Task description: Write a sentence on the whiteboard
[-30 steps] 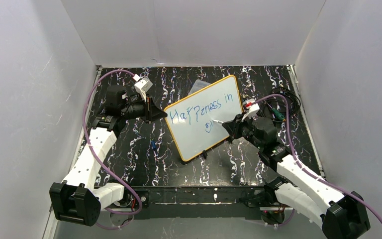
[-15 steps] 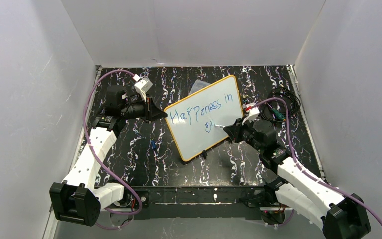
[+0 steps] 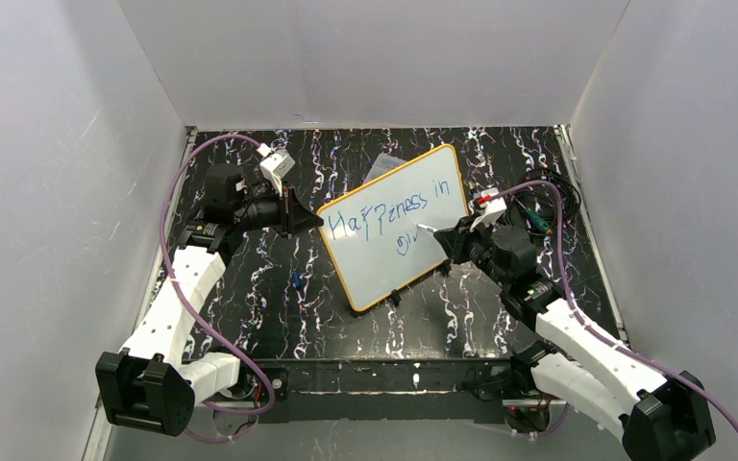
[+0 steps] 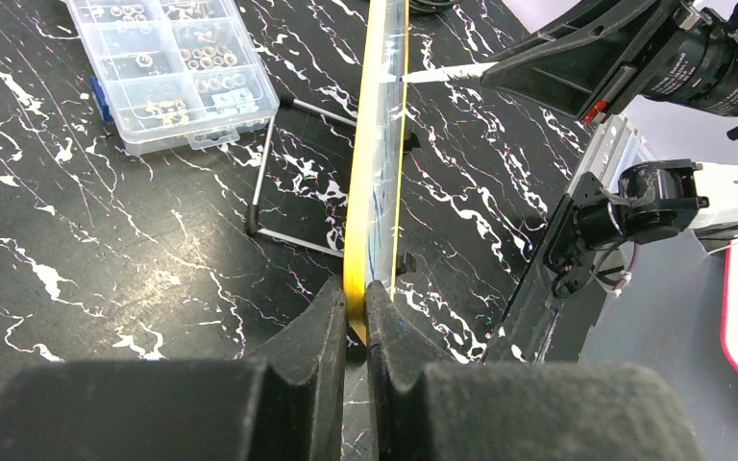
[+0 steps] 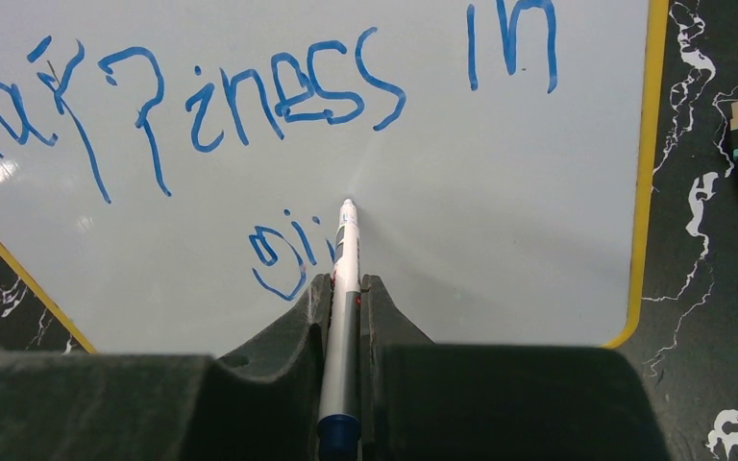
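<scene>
Whiteboard (image 3: 396, 227) tilted on wire stand (image 4: 261, 178) on tabletop (image 3: 269, 298), left edge pinched in closed left tool (image 4: 356, 288). Right tool (image 5: 346, 280) clamped around white marker (image 5: 346, 240), tip against board just right of blue sentence (image 5: 279, 91), second line unfinished below "Happiness in".

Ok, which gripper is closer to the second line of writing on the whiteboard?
Right. The right gripper holds a marker whose tip sits just beside that second line; the left gripper clamps the whiteboard's edge, away from it.
</scene>
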Controlling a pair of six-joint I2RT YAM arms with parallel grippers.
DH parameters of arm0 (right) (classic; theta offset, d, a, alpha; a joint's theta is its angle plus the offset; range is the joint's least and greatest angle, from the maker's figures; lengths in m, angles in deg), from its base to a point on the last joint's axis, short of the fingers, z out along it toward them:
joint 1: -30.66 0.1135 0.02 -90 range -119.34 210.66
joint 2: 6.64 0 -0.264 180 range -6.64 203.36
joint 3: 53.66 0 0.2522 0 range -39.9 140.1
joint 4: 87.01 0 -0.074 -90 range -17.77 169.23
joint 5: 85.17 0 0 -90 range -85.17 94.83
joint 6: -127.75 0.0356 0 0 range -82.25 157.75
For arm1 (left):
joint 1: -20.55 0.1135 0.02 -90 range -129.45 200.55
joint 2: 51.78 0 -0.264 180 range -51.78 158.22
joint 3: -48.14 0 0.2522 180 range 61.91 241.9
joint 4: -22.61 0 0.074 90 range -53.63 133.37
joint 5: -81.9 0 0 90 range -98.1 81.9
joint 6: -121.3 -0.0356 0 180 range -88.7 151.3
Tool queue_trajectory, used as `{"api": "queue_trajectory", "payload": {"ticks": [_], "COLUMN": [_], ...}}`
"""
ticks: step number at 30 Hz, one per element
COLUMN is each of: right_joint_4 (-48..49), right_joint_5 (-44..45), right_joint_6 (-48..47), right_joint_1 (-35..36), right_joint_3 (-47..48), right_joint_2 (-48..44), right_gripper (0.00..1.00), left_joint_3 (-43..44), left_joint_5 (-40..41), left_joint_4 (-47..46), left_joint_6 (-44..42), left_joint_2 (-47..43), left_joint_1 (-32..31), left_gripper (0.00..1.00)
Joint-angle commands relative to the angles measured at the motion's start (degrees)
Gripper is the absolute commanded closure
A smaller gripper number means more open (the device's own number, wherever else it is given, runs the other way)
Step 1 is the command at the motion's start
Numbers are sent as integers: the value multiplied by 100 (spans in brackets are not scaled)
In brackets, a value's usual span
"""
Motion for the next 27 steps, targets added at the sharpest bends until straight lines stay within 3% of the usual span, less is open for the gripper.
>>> {"api": "queue_trajectory", "payload": {"ticks": [1,9,27], "right_joint_4": [247,-82,54], "right_joint_5": [-21,209,300], "right_joint_6": [-67,34,-42], "right_joint_1": [-26,-26,-26], "right_joint_3": [237,86,-55], "right_joint_2": [-9,-508,-35], "right_gripper": [99,99,99], "left_joint_3": [-12,-11,-20], "left_joint_5": [-214,-221,-214], "left_joint_4": [-49,-49,-49], "left_joint_6": [-151,-148,-151], "left_joint_2": [-109,-107,-112], "left_joint_1": [-39,-39,-39], "left_gripper": [100,100,100]}}
